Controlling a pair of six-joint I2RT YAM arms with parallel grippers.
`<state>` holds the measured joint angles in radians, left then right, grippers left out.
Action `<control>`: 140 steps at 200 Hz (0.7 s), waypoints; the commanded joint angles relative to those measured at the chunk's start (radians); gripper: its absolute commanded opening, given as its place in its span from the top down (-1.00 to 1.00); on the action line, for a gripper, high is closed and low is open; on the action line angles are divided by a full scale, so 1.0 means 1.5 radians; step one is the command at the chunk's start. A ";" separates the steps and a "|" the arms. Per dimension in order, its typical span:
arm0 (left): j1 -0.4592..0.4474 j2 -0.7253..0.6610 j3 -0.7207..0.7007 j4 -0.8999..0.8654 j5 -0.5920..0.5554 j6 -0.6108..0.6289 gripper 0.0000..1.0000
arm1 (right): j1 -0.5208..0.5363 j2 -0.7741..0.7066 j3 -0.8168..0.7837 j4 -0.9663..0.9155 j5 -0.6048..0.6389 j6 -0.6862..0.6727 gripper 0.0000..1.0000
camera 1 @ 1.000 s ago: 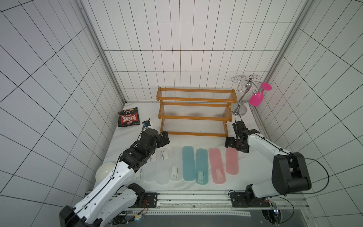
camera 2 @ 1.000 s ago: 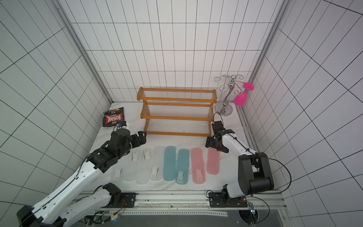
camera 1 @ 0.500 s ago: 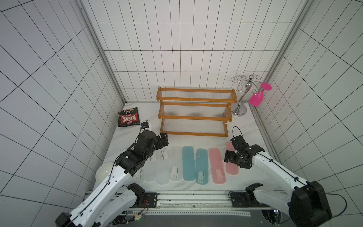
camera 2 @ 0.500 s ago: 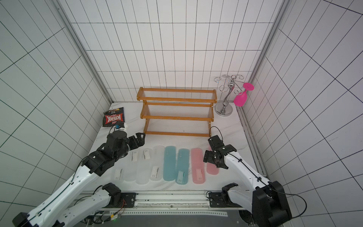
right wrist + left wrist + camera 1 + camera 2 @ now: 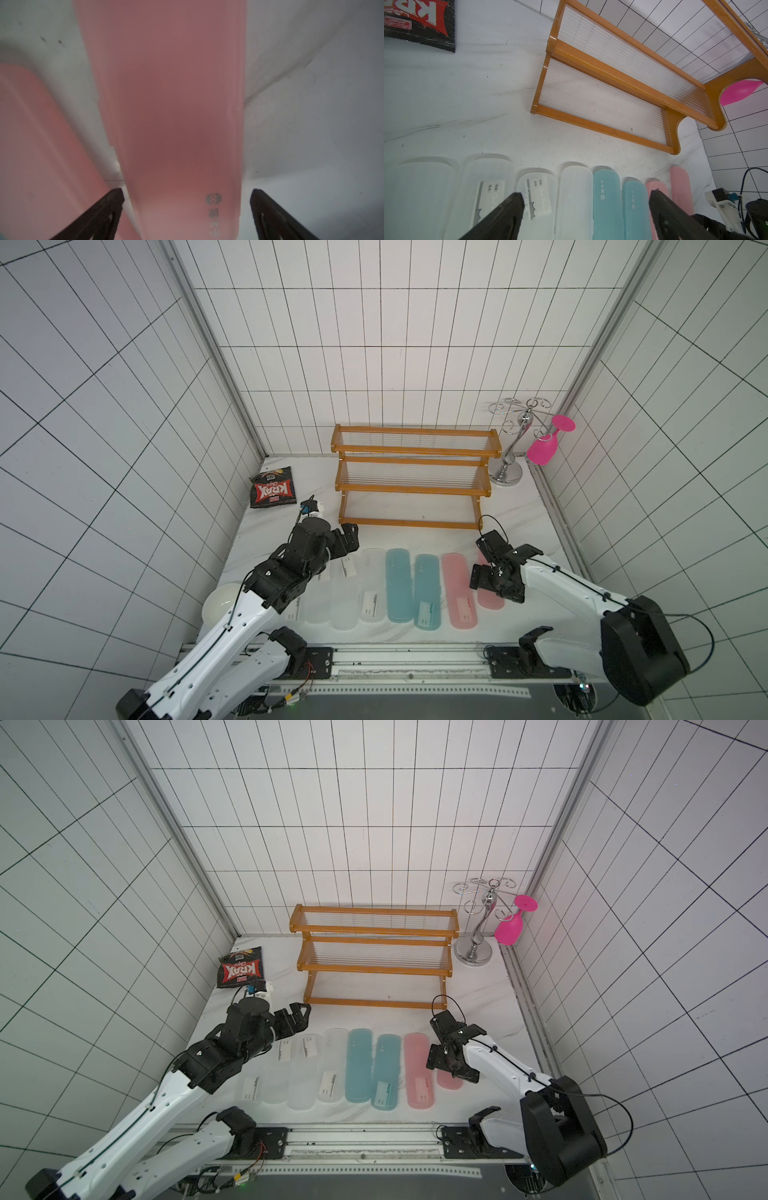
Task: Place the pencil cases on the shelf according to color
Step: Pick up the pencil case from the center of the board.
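The pencil cases lie side by side in a row near the table's front edge: several clear ones (image 5: 345, 597), two teal (image 5: 399, 589) and two pink (image 5: 459, 597). The wooden three-tier shelf (image 5: 411, 488) stands empty behind them. My right gripper (image 5: 494, 587) is low over the rightmost pink case (image 5: 166, 104), open, with one finger on each side and a gap on both sides. The other pink case (image 5: 31, 145) lies beside it. My left gripper (image 5: 347, 543) hangs open and empty above the far ends of the clear cases (image 5: 575, 197), facing the shelf (image 5: 591, 124).
A black and red snack bag (image 5: 272, 493) lies at the back left. A chrome hanger stand (image 5: 509, 464) with a magenta goblet (image 5: 542, 450) is at the back right beside the shelf. A white round object (image 5: 220, 605) sits at the front left corner.
My right arm has pulled back from the shelf's right foot and come down over the rightmost pink case. My left arm has shifted slightly toward the front. Both grippers stayed open.
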<state>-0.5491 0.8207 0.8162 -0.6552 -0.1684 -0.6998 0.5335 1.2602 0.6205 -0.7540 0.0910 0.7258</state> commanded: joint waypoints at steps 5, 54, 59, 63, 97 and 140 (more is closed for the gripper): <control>-0.002 0.004 0.000 0.008 0.010 0.002 -0.96 | 0.008 0.020 -0.013 0.009 0.024 0.018 -0.98; -0.002 0.030 0.003 0.030 0.013 0.012 -0.96 | 0.014 0.061 -0.003 0.010 0.034 0.021 -0.70; -0.002 0.031 0.004 0.030 0.010 0.012 -0.96 | 0.015 0.061 -0.002 0.010 0.035 0.022 -0.66; -0.002 0.032 0.005 0.030 0.007 0.012 -0.96 | 0.016 0.060 -0.002 0.010 0.036 0.022 -0.62; -0.002 0.022 0.018 0.024 0.000 0.012 -0.96 | 0.035 0.017 0.003 -0.016 0.051 0.033 -0.37; -0.002 0.016 0.062 -0.014 -0.022 0.027 -0.97 | 0.104 -0.072 0.069 -0.127 0.078 0.054 -0.38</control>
<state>-0.5491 0.8642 0.8501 -0.6579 -0.1646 -0.6807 0.6346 1.2125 0.6392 -0.8085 0.1455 0.7712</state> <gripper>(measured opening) 0.981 0.774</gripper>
